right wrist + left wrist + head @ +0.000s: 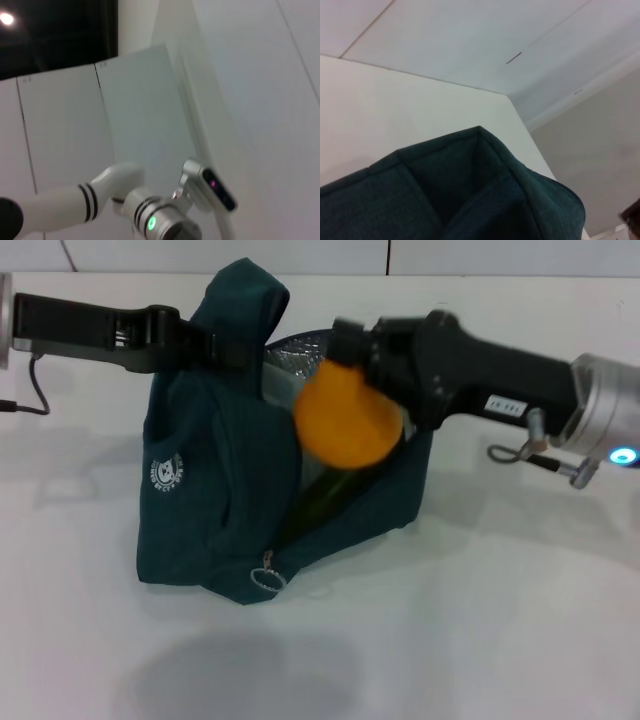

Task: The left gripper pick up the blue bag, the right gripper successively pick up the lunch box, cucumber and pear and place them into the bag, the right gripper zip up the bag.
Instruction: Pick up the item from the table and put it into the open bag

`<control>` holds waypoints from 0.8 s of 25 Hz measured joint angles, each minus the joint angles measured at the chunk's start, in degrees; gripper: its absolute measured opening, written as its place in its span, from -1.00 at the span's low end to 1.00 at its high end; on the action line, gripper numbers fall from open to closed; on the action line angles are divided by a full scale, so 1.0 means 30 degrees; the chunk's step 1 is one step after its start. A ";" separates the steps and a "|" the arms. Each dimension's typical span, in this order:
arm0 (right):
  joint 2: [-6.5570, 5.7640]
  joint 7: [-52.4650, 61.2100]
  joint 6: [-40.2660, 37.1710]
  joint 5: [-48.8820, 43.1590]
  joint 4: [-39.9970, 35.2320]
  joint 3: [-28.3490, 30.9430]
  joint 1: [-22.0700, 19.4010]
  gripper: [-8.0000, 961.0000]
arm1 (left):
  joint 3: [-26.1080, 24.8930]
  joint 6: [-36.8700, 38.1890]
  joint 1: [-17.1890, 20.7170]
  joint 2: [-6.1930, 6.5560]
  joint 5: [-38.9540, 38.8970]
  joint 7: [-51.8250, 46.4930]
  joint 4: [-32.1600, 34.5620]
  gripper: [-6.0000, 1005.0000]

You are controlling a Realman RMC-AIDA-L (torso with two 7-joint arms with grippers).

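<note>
Pear (345, 428), pinched by the right claw (352, 352), is hovering over the blue bag (215, 490), whose handle the left claw (205, 345) is gripping to keep its mouth open above the cucumber (335, 490).

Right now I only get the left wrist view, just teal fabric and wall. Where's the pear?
Observer: The pear is held by the right gripper at the blue bag's open mouth, in the head view.
Operator: Anything already inside?
Observer: The cucumber lies slanted in the opening, below the pear.
Operator: What's my left gripper doing?
Observer: The left gripper grips the bag's upper fabric, holding that side raised.
</note>
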 joint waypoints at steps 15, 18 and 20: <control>0.0013 0.0308 0.2362 0.0097 0.0001 -0.2280 0.0486 -0.90 | 0.0171 0.0024 -0.0139 -0.0064 0.0001 0.0012 0.0003 -0.91; 0.0012 0.0348 0.2508 0.0119 0.0000 -0.2249 0.0451 -0.90 | 0.0194 0.0025 -0.0111 -0.0065 0.0001 0.0014 -0.0016 -0.91; 0.0013 0.0444 0.2538 0.0355 -0.0002 -0.2208 0.0307 -0.90 | 0.0204 0.0022 -0.0090 -0.0064 0.0000 0.0022 -0.0026 -0.91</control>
